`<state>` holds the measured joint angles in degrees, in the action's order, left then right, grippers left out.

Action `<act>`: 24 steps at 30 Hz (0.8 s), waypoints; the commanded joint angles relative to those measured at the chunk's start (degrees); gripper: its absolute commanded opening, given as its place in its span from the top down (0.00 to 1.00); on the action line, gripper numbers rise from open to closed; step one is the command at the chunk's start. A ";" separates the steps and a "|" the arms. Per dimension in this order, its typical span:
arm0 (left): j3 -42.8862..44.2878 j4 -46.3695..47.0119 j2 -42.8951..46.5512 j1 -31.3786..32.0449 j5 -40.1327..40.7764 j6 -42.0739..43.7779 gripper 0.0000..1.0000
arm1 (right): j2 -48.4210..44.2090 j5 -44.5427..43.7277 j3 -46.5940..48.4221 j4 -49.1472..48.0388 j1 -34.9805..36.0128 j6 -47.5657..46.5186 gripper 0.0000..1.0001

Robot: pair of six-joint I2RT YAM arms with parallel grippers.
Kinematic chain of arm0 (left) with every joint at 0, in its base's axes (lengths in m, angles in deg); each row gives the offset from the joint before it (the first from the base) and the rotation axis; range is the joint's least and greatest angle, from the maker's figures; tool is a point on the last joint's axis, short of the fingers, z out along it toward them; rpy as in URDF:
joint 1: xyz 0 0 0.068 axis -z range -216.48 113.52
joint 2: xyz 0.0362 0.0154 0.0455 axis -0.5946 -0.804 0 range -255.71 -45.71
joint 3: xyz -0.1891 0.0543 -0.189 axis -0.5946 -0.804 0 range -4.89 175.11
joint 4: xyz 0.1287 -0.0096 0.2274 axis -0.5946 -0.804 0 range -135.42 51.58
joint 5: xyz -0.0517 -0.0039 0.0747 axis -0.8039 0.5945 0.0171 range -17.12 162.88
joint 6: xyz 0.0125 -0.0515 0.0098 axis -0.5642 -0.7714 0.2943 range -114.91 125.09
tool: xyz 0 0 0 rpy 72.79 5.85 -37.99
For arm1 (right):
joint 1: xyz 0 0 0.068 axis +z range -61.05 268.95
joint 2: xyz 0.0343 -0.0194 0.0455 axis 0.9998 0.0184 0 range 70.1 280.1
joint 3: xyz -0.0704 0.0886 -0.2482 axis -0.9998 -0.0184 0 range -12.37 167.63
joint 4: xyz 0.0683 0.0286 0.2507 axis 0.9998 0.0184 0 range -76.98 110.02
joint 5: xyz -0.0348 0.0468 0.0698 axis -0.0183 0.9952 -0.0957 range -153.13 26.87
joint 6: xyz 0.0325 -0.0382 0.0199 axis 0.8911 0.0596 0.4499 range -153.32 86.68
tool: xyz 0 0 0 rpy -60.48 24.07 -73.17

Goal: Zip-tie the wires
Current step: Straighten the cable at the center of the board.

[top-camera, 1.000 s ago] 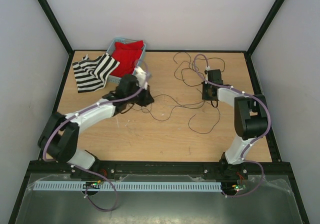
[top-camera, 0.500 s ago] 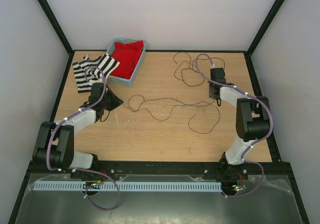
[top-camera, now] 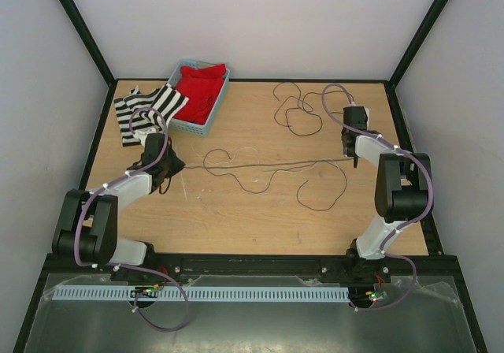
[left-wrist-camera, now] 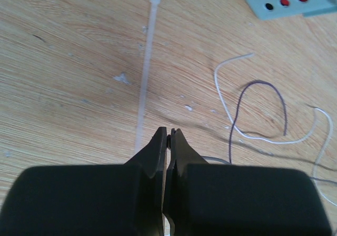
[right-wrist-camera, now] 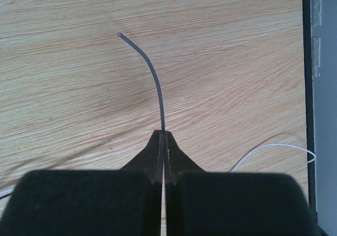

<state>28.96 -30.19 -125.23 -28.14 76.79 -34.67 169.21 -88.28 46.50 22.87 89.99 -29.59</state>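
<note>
Left gripper and right gripper are both clenched on the wires, one strand pulled taut between them over the counter. The zip tie lies flat just ahead of the left gripper, a bit to its left, with its long axis running straight away and its head at the far end. My left arm is nearer; I reckon it must let go last.

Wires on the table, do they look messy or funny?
Yes. The wires sprawl in loose loops, except one strand stretched tight and straight between the shut left gripper and right gripper. The white zip tie lies unused beside the left gripper. A striped cloth lies crumpled outside the blue basket.
</note>
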 commanded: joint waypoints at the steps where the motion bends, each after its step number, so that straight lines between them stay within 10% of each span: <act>1: 2.41 -0.85 -2.06 -0.34 6.49 3.81 1.00 | -1.22 -3.04 1.34 1.10 -0.15 -0.74 1.00; 24: 8.91 -3.15 -11.37 9.84 24.52 17.08 1.00 | -1.81 2.53 0.13 0.19 -0.12 1.33 1.00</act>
<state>35.54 -31.13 -134.96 -19.05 94.88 -21.71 169.21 -85.96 46.50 23.17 90.16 -28.96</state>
